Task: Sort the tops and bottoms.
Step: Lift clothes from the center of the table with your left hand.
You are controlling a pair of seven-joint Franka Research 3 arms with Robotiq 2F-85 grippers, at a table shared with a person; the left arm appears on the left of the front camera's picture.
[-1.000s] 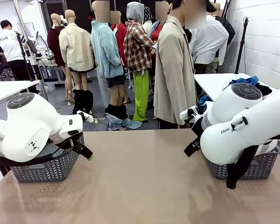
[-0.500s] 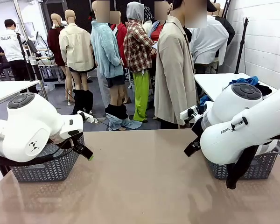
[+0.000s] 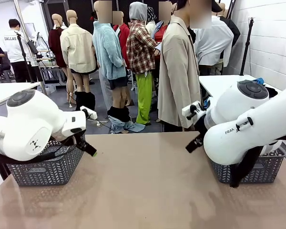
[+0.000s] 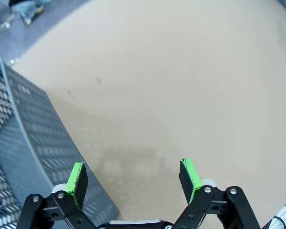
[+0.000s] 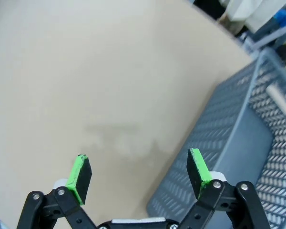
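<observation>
Two white arms, the left arm (image 3: pixel 28 129) and the right arm (image 3: pixel 250 129), flank the tan table (image 3: pixel 143 191). Each hangs by a grey mesh basket: the left basket (image 3: pixel 43 168) and the right basket (image 3: pixel 264 172).

Risk, as I judge it from the console: each pincer sits close over its own basket's wall. A careless drop or swing could clip the rim and shove the basket off its spot. With only bare tabletop under the pads, closing now would catch nothing.

Left gripper (image 4: pixel 133 177): jaws wide, holding and touching nothing, with the basket wall just under one pad.

Right gripper (image 5: pixel 140 174): jaws wide and likewise bare, with the basket just beside one finger.

Bright blue cloth (image 3: pixel 260 81): a larger piece, mostly hidden by the right arm, on the white table (image 3: pixel 224 86), well beyond the right gripper. It is possibly the top, but too little of it shows for me to say.
</observation>
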